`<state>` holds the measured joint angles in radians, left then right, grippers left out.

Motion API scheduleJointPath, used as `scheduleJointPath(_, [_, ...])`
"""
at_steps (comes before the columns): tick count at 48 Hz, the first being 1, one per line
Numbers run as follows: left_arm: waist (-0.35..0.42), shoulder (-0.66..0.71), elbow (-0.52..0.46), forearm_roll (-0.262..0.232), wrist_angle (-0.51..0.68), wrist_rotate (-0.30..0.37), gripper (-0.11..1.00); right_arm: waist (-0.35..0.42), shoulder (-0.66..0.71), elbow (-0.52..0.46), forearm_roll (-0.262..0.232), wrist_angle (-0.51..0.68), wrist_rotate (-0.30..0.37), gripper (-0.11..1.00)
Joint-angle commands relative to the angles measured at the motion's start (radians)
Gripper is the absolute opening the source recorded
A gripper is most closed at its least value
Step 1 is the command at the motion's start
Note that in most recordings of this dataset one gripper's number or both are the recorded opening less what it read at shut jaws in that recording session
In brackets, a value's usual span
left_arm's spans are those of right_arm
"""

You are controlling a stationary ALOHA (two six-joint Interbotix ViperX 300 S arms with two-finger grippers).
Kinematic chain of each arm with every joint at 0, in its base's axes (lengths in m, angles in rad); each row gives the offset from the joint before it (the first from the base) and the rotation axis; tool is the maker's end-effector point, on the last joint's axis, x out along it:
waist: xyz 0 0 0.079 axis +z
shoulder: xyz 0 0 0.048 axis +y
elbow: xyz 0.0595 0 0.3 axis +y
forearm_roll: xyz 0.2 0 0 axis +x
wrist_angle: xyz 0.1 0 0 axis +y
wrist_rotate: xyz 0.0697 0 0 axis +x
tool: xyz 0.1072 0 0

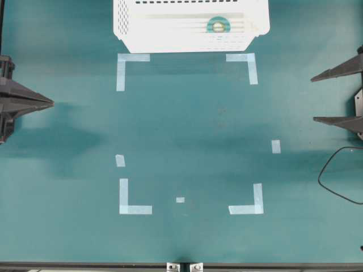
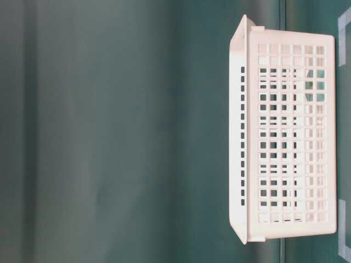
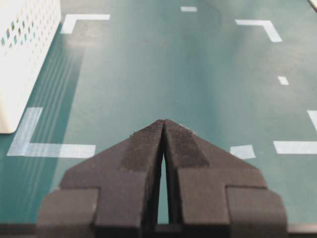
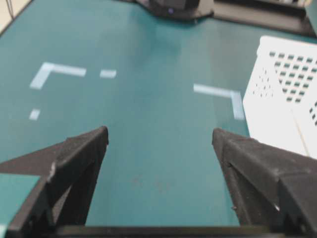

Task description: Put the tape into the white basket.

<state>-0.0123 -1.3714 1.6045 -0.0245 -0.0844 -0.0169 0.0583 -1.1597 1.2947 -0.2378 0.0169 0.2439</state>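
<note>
- Task status: the tape point(image 1: 218, 25) lies inside the white basket point(image 1: 136, 34), so the placement appears complete, judged from the overhead view.
- Tape location: upper centre of the overhead frame, right of the basket's middle, resting on the ribbed bottom. It lies flat, with its round hole facing up.
- Basket location: top edge of the overhead frame, just above the two upper pale blue corner marks point(image 1: 129, 65). Part of the basket is cut off by the frame edge.
- Table-level view: a faint green patch shows through the perforated side wall; it may be the tape, but it is too small to confirm.
- Left tool point(image 1: 50, 102): at the left edge of the overhead frame, well apart from the basket. The left wrist view shows its fingers pressed together with nothing between them.
- Right tool point(image 1: 313, 99): at the right edge of the overhead frame, well apart from the basket. Its fingers are spread wide and hold nothing; the right wrist view shows only bare desk point(image 4: 158, 148) between them.
- Remaining work: no task step appears to be left. Neither tool is near the tape, and no other roll is visible on the desk.
</note>
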Motion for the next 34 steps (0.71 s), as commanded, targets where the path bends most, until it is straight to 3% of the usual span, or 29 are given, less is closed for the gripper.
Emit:
scheduleJointPath(1, [0.0, 0.008, -0.011, -0.002, -0.009, 0.0, -0.11, 0.002, -0.018, 0.006, -0.002, 0.008, 0.002, 0.92])
scheduleJointPath(34, [0.0, 0.008, -0.011, -0.002, -0.009, 0.0, -0.11, 0.002, -0.048, 0.153, -0.002, 0.011, 0.003, 0.92])
